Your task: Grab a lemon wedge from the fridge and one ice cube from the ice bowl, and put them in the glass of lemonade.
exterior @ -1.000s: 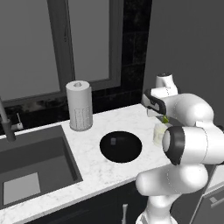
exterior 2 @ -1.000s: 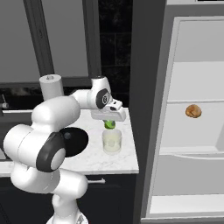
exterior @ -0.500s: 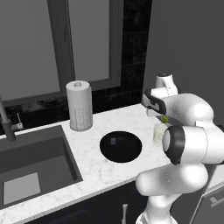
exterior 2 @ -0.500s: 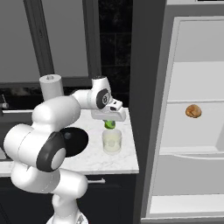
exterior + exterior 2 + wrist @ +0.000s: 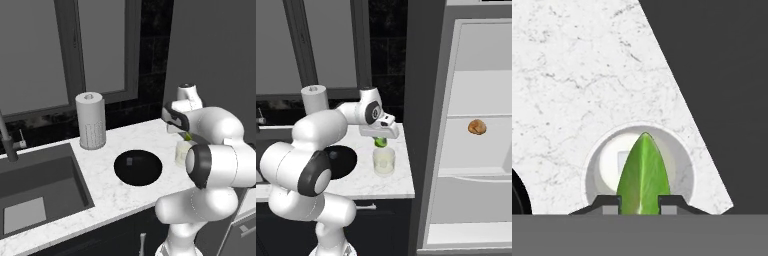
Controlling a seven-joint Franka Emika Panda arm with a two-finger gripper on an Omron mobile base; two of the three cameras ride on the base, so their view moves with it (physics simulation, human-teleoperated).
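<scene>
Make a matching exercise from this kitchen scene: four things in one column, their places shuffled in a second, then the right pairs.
Things:
1. lemon wedge
2. glass of lemonade
3. ice bowl
4. round brown food

Places:
A. on a white fridge shelf
B. on the counter directly under the gripper
C. between the gripper's fingers
D. on the counter between glass and sink

Pairs: 1-C, 2-B, 3-D, 4-A
</scene>
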